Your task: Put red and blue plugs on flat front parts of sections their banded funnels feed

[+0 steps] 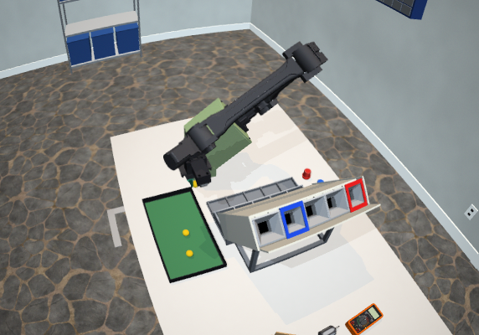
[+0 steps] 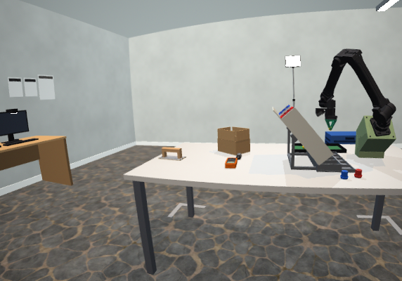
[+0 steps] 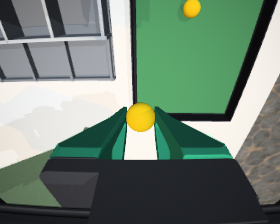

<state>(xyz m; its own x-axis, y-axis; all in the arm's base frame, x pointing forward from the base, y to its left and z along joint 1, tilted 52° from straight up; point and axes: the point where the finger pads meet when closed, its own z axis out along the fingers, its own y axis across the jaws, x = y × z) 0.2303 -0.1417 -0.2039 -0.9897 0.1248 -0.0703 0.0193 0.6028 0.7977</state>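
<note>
My gripper (image 3: 140,112) (image 2: 330,128) is shut on a yellow marble (image 3: 140,117) (image 1: 195,183), held above the table just past the tray's near end. Two more yellow marbles (image 1: 186,232) (image 1: 189,253) lie in the green tray (image 1: 161,222) (image 3: 182,65). The red-banded funnel (image 1: 363,194) is at the right end of the row; the blue-banded funnel (image 1: 295,219) is second from the left. The sloping cover (image 2: 306,133) hides the pipes. The sectioned bin (image 1: 251,197) (image 3: 92,60) shows no plug on the parts in view. The red plug (image 1: 306,173) (image 2: 358,173) and blue plug (image 1: 320,181) (image 2: 344,174) stand on the table beside it.
The funnel stand's dark frame (image 1: 289,260) (image 2: 291,154) rises beside the tray. The green arm base (image 1: 228,151) (image 2: 369,144) is behind the gripper. An orange multimeter (image 1: 364,319) (image 2: 231,162), a cardboard box (image 2: 233,140) and a small wooden bridge (image 2: 171,151) are farther off.
</note>
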